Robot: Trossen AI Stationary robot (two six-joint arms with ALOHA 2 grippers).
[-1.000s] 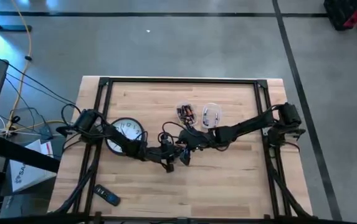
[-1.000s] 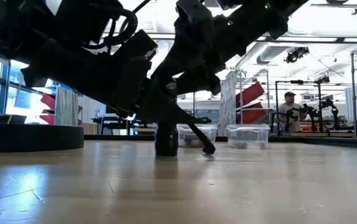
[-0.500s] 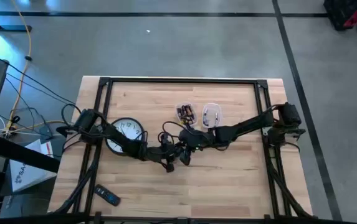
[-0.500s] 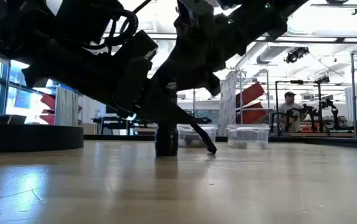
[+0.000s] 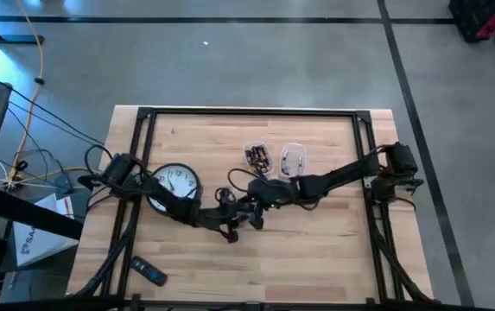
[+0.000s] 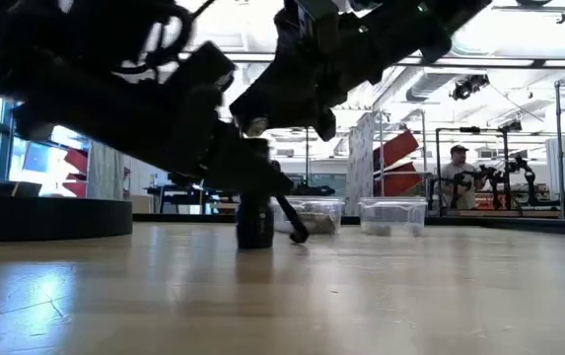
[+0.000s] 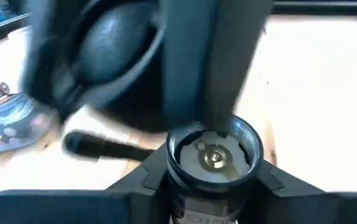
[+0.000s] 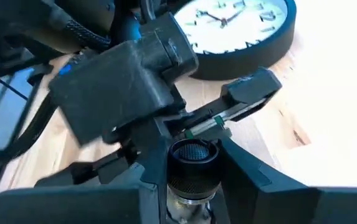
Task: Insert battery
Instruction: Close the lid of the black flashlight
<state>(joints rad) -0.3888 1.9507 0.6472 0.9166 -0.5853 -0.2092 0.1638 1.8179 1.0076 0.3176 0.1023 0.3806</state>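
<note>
Black flashlight body [image 7: 212,165] (open end up) sits clamped in left hand [image 7: 210,186].

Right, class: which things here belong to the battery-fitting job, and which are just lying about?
In the job: torch body, in the left end effector; threaded part, in the right end effector; battery tray.
Lying about: wall clock; remote control; second clear tray.

On the wooden table [image 5: 316,250] there are two clear plastic tubs [image 5: 258,157] [image 5: 294,158], one round black-rimmed wall clock [image 5: 174,180], one small black remote control [image 5: 150,274], one upright black flashlight body [image 6: 254,220], and two dark robot arms [image 5: 165,199] [image 5: 342,175].
</note>
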